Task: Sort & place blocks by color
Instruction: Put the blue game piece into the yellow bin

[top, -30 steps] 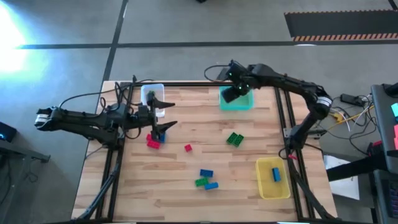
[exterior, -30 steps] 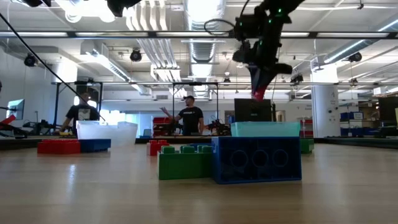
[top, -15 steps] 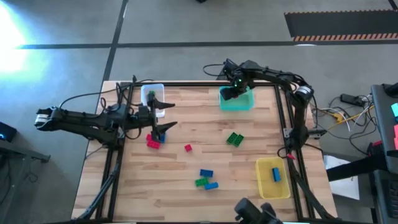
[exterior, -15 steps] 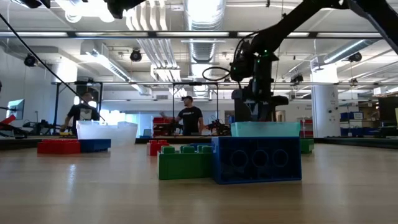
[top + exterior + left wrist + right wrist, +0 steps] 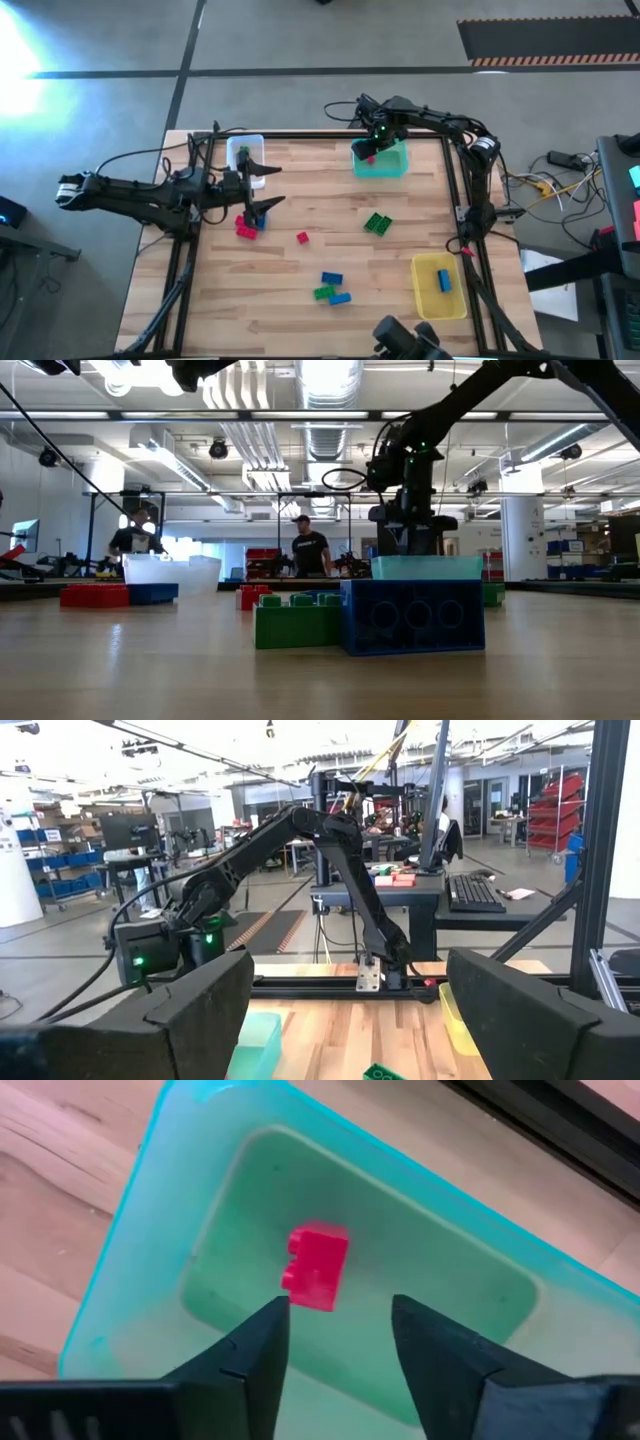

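Right gripper [image 5: 335,1345], fingers parted and empty, above the teal bin [image 5: 130,1260]; a red block [image 5: 317,1267] lies inside it. Left gripper [image 5: 262,185], fully released, hangs over red and blue blocks [image 5: 248,224] near the clear bin [image 5: 243,148].

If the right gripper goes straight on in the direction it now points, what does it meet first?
Most likely the red block lying in the teal bin. The right gripper stands open just above it, pointing down into the bin. Depth is unclear, so it may instead reach the bin floor beside the block.
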